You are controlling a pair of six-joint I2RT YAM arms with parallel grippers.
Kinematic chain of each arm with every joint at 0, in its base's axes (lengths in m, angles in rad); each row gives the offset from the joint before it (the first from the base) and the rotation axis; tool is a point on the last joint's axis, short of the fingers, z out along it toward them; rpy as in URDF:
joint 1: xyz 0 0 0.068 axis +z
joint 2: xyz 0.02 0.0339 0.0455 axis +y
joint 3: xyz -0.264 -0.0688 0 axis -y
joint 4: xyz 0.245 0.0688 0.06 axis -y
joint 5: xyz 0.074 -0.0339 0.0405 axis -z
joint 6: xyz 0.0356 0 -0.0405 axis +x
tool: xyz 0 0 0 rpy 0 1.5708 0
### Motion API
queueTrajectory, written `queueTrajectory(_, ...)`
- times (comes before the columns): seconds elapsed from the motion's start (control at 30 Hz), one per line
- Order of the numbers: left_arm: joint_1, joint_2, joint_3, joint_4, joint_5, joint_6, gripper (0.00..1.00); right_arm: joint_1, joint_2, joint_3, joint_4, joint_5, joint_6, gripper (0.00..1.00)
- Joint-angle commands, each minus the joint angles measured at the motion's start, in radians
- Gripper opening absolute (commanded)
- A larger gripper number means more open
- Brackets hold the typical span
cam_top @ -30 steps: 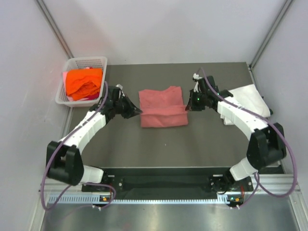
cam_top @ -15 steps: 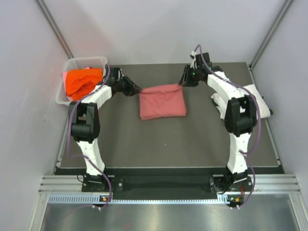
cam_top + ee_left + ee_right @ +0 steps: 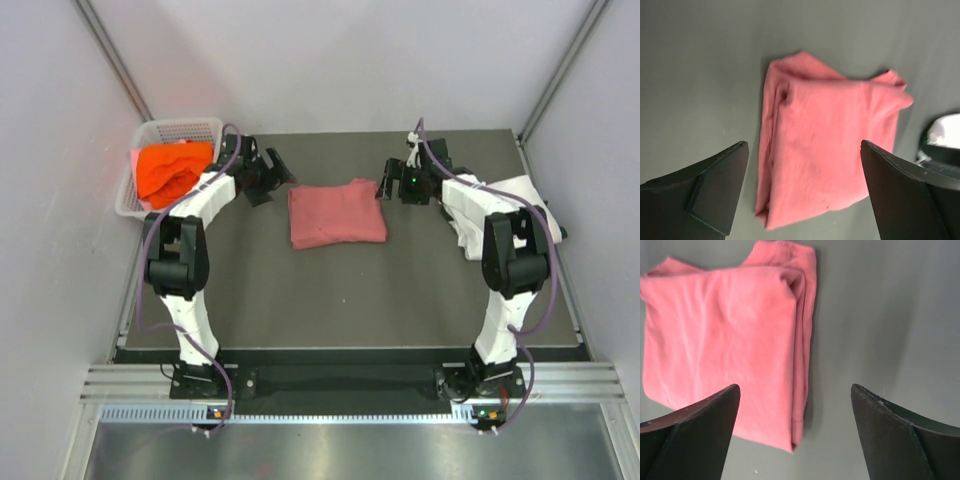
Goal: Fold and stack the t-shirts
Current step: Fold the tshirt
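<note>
Dark grey table matting (image 3: 350, 290) spreads under me. The folded dusty pink-red cloth t-shirt (image 3: 337, 213) lies mid-frame, long axis left to right, between my left gripper (image 3: 266, 177) and right gripper (image 3: 392, 184). Both sets of fingers are spread apart, empty, and about equally near its short edges.

Even soft light, slightly blurred wrist views

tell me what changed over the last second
The left gripper and right gripper swung from the pink shirt's sides toward its far corners, finishing a fold that left it shorter. Then they let go, and both are now open, just off the cloth. The orange shirt in the basket and the white shirt on the right stayed put.
</note>
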Motion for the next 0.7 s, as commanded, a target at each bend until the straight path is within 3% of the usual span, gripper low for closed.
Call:
queueTrajectory(0.0, -0.042, -0.09, -0.07, 0.001, -0.113, 0.103, 0.95, -0.003, -0.056, 0.016, 0.111, -0.032, -0.079, 0.87)
queueTrajectory(0.07, -0.051, -0.072, -0.087, 0.002, -0.125, 0.109, 0.94, -0.003, -0.012, 0.036, 0.088, -0.061, -0.085, 0.79)
queueTrajectory(0.23, -0.062, -0.051, -0.115, 0.015, -0.153, 0.137, 0.95, -0.003, -0.022, 0.021, 0.034, 0.018, -0.098, 0.73)
queueTrajectory(0.33, -0.062, -0.082, -0.179, 0.084, -0.158, 0.151, 0.95, -0.003, -0.079, -0.04, 0.026, 0.147, -0.144, 0.71)
queueTrajectory(0.47, -0.063, -0.064, -0.19, 0.093, -0.142, 0.146, 0.92, -0.008, -0.098, -0.029, -0.07, 0.331, -0.206, 0.58)
queueTrajectory(0.67, -0.071, -0.059, -0.222, 0.136, -0.167, 0.152, 0.92, -0.006, -0.154, -0.081, -0.146, 0.656, -0.254, 0.53)
